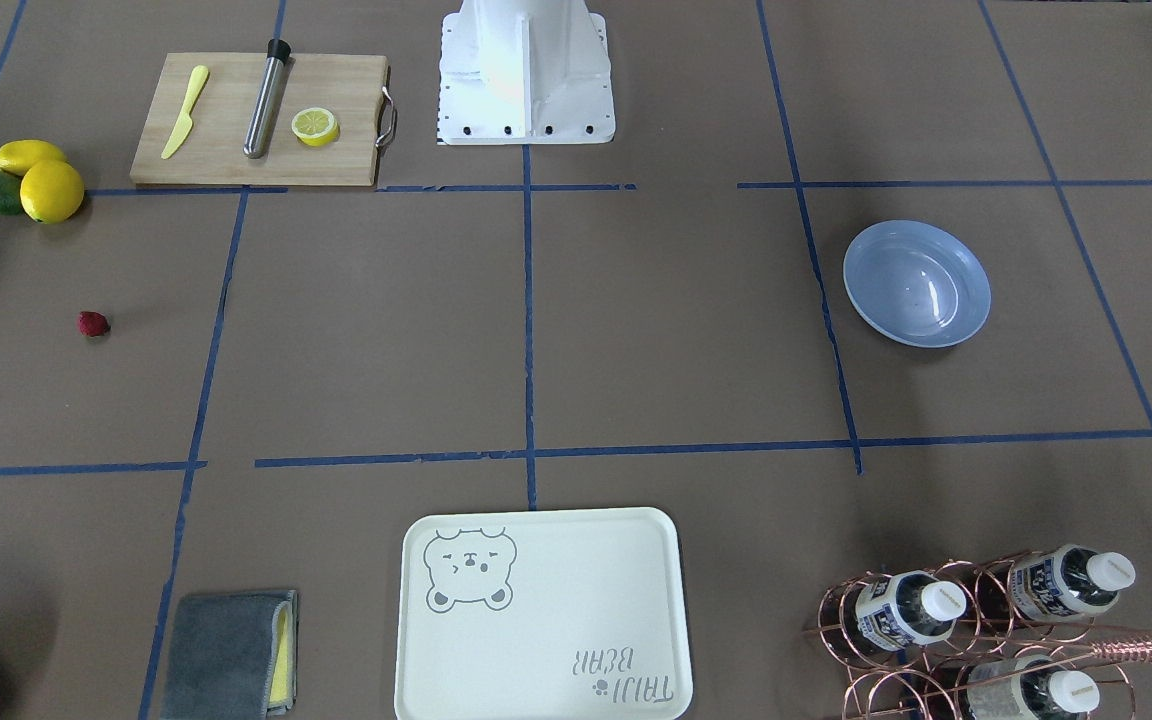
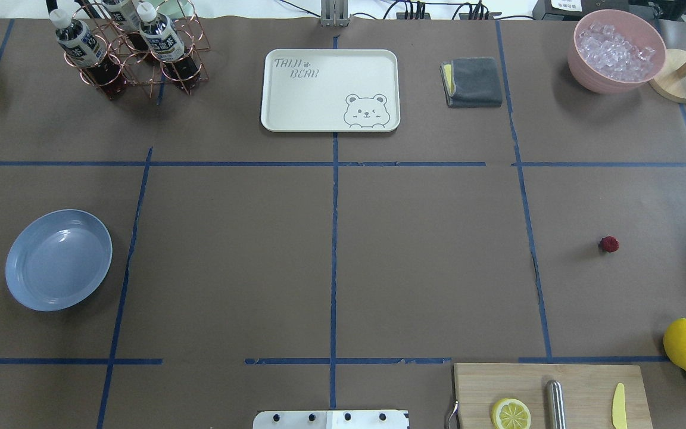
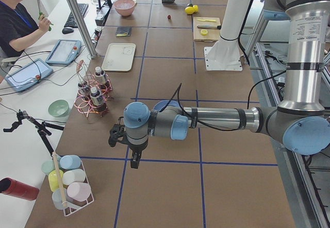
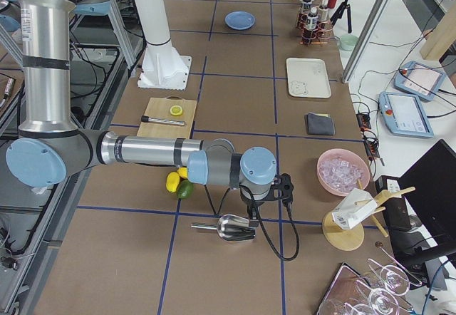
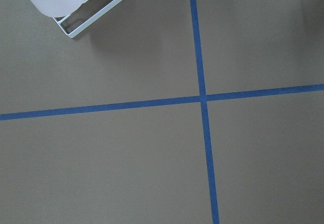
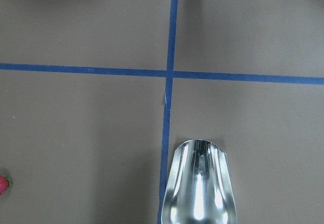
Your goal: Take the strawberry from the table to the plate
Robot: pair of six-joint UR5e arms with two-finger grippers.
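Cream "TAIJI BEAR" tray (image 2: 319,89); strawberry (image 2: 608,243) on table (image 2: 426,268), far from plate (image 2: 57,262); left tool (image 3: 135,162), right tool (image 4: 252,217): open.

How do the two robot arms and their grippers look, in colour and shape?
Both the left arm and the right arm are silver-grey metal tubes with round light-blue joint caps and black rings. A thin black cable runs along each. The left gripper and the right gripper are small and black.

A white side bench (image 3: 20,150) is set alongside, with slanted aluminium posts (image 3: 77,19) at its edge. Two tablet pendants (image 3: 64,51) are laid on it. A person (image 3: 15,21) is seated there.
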